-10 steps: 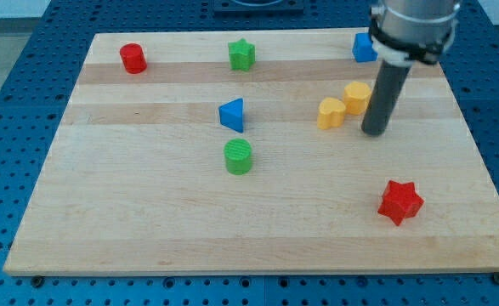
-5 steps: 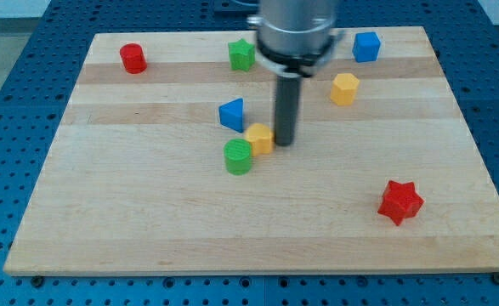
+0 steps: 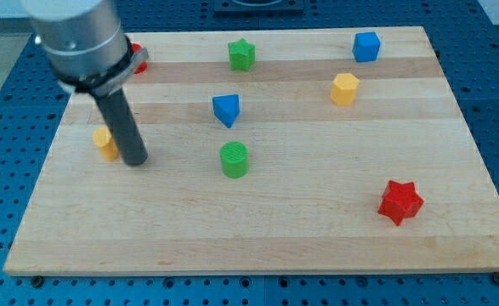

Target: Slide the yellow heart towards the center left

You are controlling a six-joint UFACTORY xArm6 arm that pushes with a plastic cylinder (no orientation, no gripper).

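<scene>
The yellow heart point(image 3: 105, 142) lies at the board's left side, about mid-height, partly hidden by the rod. My tip point(image 3: 136, 161) rests on the board just to the right of it, touching or nearly touching it. A blue triangle block point(image 3: 225, 110) and a green cylinder point(image 3: 234, 159) sit to the right of the tip, near the board's middle.
A yellow hexagon block point(image 3: 344, 88) sits at the upper right, a blue cube point(image 3: 365, 47) at the top right, a green star point(image 3: 242, 54) at the top middle, a red star point(image 3: 399, 201) at the lower right. A red cylinder point(image 3: 138, 58) shows behind the arm at top left.
My tip has swept from the right side across to the left, pushing the yellow heart with it. The blue triangle and green cylinder have shifted slightly.
</scene>
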